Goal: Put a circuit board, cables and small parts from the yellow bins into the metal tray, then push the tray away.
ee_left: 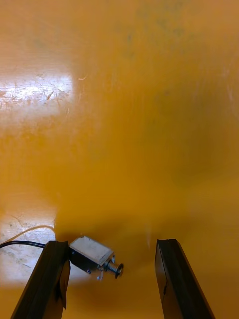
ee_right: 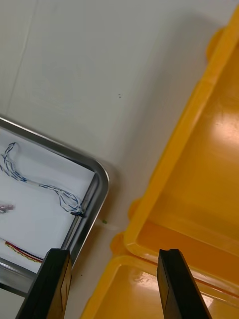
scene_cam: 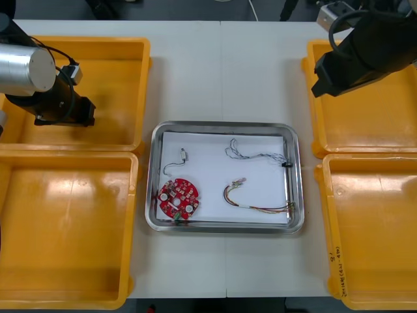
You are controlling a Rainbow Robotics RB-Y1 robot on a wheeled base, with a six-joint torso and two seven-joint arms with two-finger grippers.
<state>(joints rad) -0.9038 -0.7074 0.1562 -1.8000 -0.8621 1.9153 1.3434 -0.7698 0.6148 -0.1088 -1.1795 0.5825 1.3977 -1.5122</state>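
Front view is showing the light desk carrying four yellow bins, two along each side edge. Inside the far left one the left gripper is hanging wide open, holding nothing. The right gripper is hovering equally wide above the far right bin's inner rim. The metal tray is sitting mid-desk, holding a red circuit board in its near left corner and a blue and white cable toward its far right corner. A small metal part is lying just beside one left finger.
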